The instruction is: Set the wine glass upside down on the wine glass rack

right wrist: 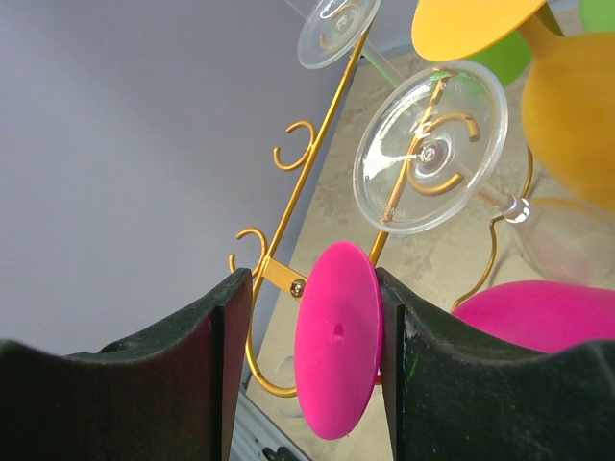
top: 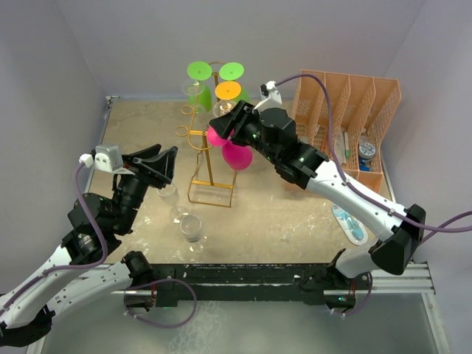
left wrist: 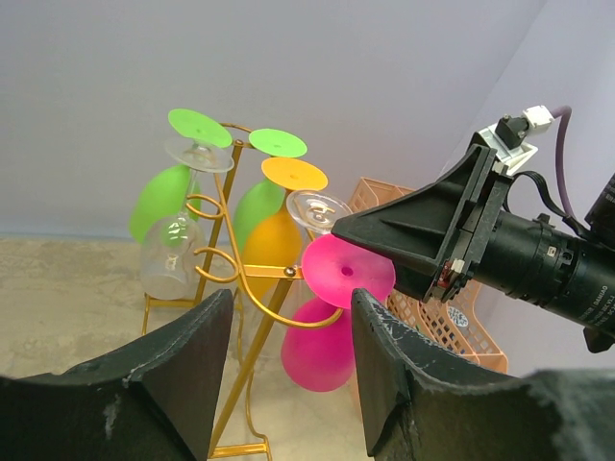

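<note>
A pink wine glass [top: 237, 155] hangs upside down on a curled hook of the gold wine glass rack [top: 212, 193]. My right gripper [top: 225, 125] stands open around its round foot [right wrist: 336, 351]. The right finger touches the foot's rim and a gap shows on the left side. The rack's post [right wrist: 317, 144] runs just behind the foot. My left gripper [top: 158, 166] is open and holds nothing, to the left of the rack. Its wrist view looks at the pink glass [left wrist: 322, 351] and the rack post [left wrist: 256, 351].
Green [top: 199, 71], orange [top: 228, 90] and clear glasses also hang on the rack. Two clear glasses [top: 192, 228] stand on the table below my left gripper. A peach mesh organizer [top: 346, 110] stands at the back right.
</note>
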